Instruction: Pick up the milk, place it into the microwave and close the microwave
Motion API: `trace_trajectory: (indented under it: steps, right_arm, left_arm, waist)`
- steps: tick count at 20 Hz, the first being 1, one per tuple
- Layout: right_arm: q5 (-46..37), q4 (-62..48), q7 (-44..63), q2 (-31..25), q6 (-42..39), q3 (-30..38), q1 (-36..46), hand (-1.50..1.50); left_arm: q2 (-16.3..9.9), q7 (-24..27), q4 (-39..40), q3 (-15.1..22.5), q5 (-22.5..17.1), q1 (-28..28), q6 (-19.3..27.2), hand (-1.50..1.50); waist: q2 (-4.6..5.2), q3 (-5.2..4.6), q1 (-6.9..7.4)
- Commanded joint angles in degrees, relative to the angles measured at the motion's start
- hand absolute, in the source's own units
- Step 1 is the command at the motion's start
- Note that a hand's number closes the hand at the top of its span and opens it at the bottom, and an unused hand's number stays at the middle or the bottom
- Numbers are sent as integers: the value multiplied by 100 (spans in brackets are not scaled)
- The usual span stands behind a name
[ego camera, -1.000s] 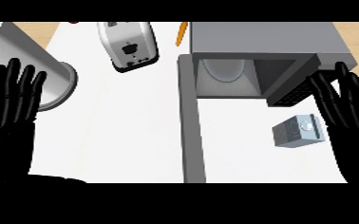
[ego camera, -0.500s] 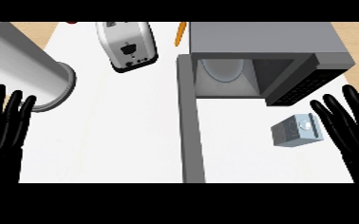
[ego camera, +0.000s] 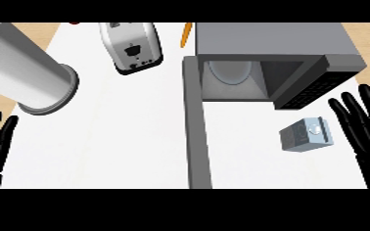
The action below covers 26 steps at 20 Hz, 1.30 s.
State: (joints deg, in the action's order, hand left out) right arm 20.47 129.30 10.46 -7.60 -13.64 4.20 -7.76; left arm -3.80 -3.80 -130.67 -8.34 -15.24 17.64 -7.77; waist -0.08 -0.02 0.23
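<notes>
**Milk on desk, microwave open, both hands free**

Milk (ego camera: 307, 134) lies on the white desk (ego camera: 123, 137), just in front of the microwave (ego camera: 274, 54), outside its cavity. Microwave door (ego camera: 198, 127) stands swung open toward the lower edge. Right hand (ego camera: 358, 120) at the right edge, fingers straight, released, just beside the milk, not touching. Left hand (ego camera: 6, 137) at the left edge, fingers straight, holding nothing. Toaster (ego camera: 131, 46) and metal cylinder (ego camera: 33, 78) stand left of the microwave.

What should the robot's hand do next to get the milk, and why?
Probably slide the right hand leftward to the milk and curl round it. The hand is open beside the carton, not touching it, and the microwave already stands open.
</notes>
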Motion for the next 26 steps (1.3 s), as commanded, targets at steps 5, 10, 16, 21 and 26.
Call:
trace_trajectory:
  steps: [5, 10, 16, 21, 26]
  right_arm:
    - [-207, -1191, -870, 21, -506, 495, -289, -150]
    - [-625, -1991, -1254, 125, -387, 569, 59, -150]
    - [-604, -2646, -1703, -34, -654, 959, -101, -150]
    - [-712, -4076, -2472, -503, -939, 1506, 426, -150]
    - [-1071, -4946, -3233, -529, -1024, 1537, 616, -150]
  left_arm:
    - [-45, 171, -110, -466, -499, 473, -507, -150]
    - [107, 171, -213, -444, -295, 500, -522, -150]
    - [220, 435, 44, -495, -322, 573, -755, -150]
    - [377, 654, -376, -136, -88, 1191, -800, -150]
    - [166, 448, -213, -642, -546, 782, -897, -150]
  waist:
    - [2, 2, -7]
    - [5, 2, 2]
    - [4, 1, -13]
    - [6, 4, 23]
    - [10, 4, 14]
